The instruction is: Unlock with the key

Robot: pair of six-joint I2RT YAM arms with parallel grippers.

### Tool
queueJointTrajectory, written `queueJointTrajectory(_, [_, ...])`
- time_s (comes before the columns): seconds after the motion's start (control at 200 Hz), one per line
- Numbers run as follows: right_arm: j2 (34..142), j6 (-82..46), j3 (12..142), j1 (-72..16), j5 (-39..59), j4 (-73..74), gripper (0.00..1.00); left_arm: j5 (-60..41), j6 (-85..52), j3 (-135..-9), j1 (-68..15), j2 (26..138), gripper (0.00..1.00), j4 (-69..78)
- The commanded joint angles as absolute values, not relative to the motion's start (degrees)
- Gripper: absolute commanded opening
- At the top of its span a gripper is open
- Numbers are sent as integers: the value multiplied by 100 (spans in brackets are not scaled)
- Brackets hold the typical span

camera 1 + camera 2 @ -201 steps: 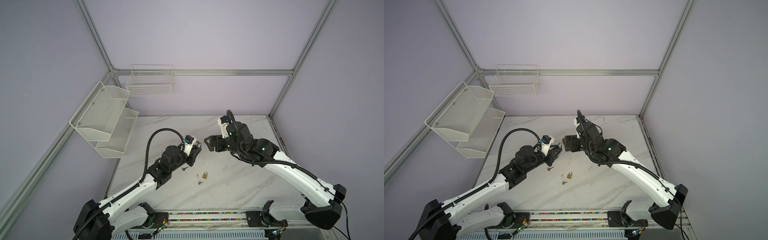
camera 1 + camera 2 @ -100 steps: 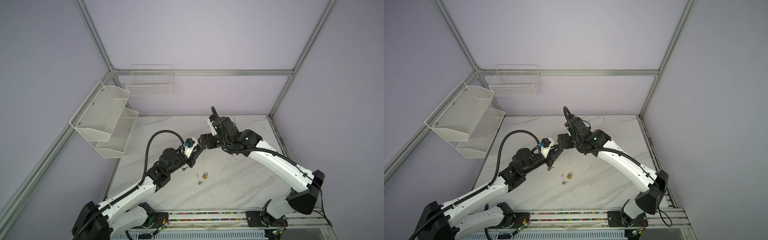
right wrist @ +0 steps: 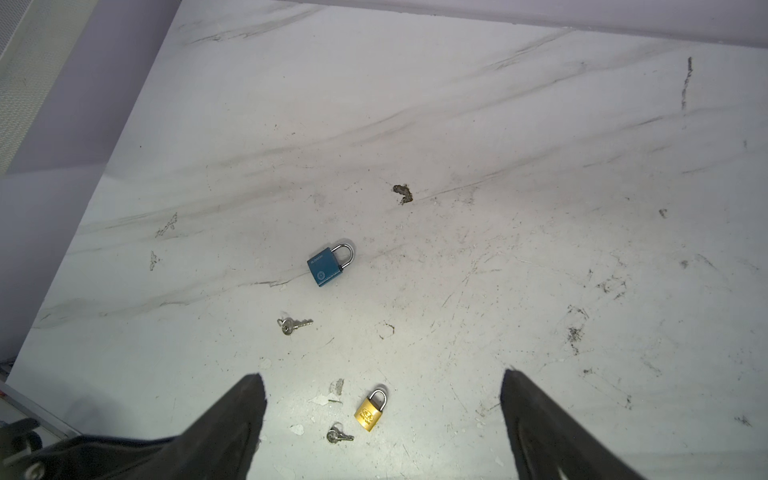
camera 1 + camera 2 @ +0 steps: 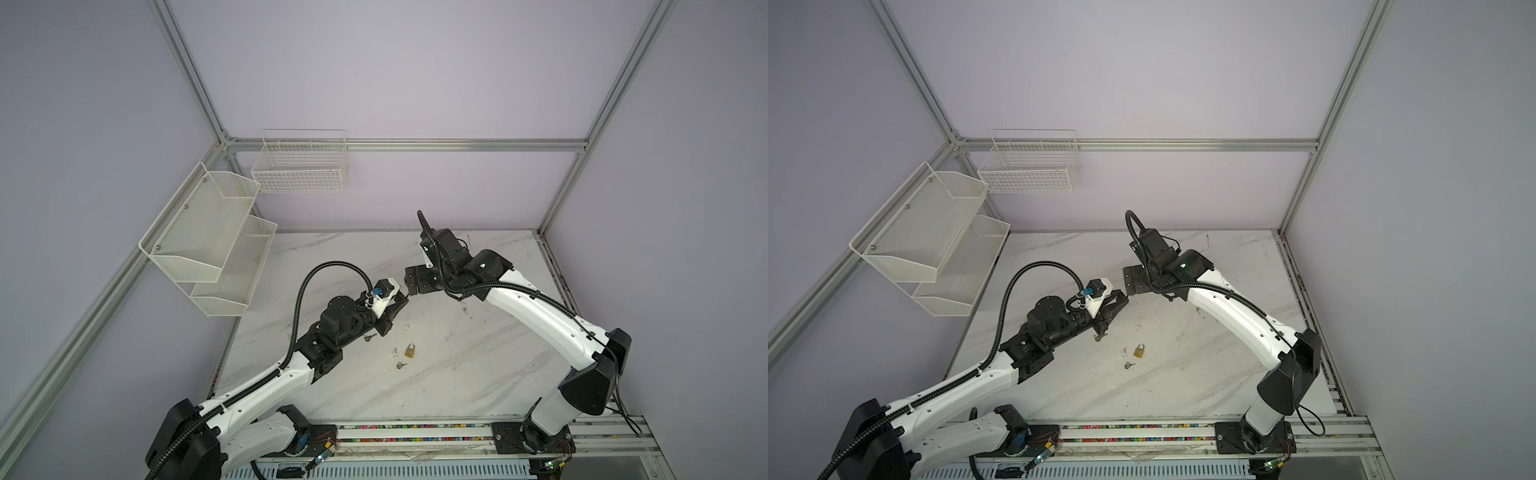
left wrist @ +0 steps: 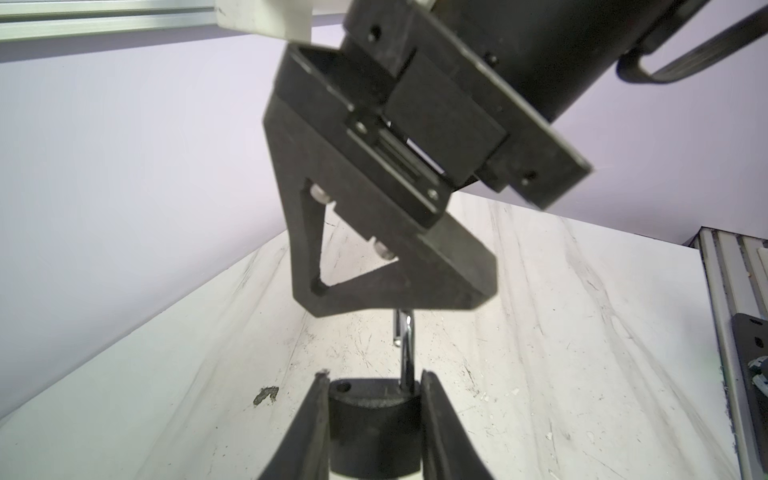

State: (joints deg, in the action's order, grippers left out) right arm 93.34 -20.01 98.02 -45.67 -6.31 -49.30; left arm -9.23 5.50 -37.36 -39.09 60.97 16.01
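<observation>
My left gripper [image 5: 375, 376] is shut on a black padlock [image 5: 374, 411], held above the table. The padlock's silver shackle [image 5: 406, 345] stands up from one hole; the other hole is bare. The shackle's top is hidden behind a finger [image 5: 374, 286] of my right gripper [image 4: 409, 284], which hangs open right at the left gripper [image 4: 401, 302] tip. Nothing sits between the right gripper [image 3: 381, 374] fingers. Two small silver keys lie on the marble: one key [image 3: 293, 325] near the left gripper, the other key [image 3: 337, 436] nearer the front. The lock's keyhole is hidden.
A gold padlock [image 4: 410, 351] lies mid-table beside the front key. A blue padlock [image 3: 330, 266] lies flat under the left gripper, hidden in both top views. White mesh shelves [image 4: 208, 232] hang on the left wall and a wire basket [image 4: 301, 166] on the back wall.
My right arm has swung its elbow inward and brought its gripper a little left, up to the left gripper's tip, opening slightly wider. The left gripper has barely moved and keeps its hold.
</observation>
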Motion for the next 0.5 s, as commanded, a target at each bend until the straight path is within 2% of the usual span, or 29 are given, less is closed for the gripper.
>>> queueJointTrajectory(0.0, [9243,-1808,9873,-4506,-482,-5216,92,-933,775,-3686,-3929,6040,0,2077])
queueJointTrajectory(0.21, [8995,-1740,9534,-4438,53,-5212,91,-949,671,-3647,-3929,6021,0,2292])
queueJointTrajectory(0.39, [8692,-1915,9327,-4421,-64,-5231,91,-951,567,-3708,-3929,6081,0,2380])
queueJointTrajectory(0.495, [8469,-2036,9337,-4421,-502,-5191,92,-695,493,-3757,-3933,6132,0,2352])
